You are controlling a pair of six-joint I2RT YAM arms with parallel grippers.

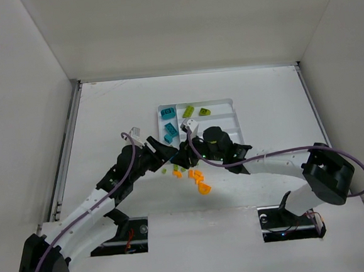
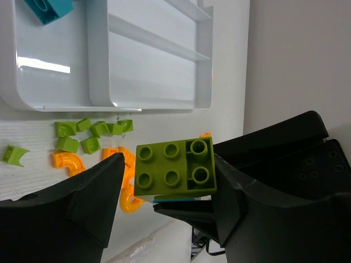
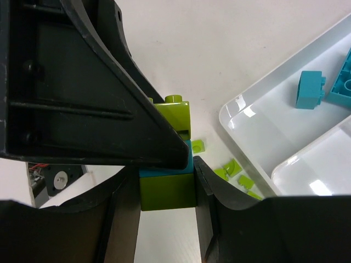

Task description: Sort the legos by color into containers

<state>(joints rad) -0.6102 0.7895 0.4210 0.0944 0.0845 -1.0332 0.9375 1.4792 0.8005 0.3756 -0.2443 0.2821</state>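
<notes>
A stack of lime green, teal and lime green bricks [image 3: 167,189] sits between my two grippers above the table. My right gripper [image 3: 166,181] is shut on its lower green brick. My left gripper [image 2: 169,160] is part open around the top lime green brick [image 2: 174,167], studs facing the camera. In the top view both grippers [image 1: 169,153] [image 1: 184,152] meet just in front of the white tray [image 1: 230,104] and hide the stack. The tray holds teal bricks [image 1: 168,129] in its left section and lime green bricks [image 1: 188,111] further right.
Loose small lime green pieces [image 2: 90,136] and orange curved pieces [image 2: 68,161] lie on the table in front of the tray's near wall [image 2: 98,104]. They also show in the top view [image 1: 198,179]. White enclosure walls surround the table.
</notes>
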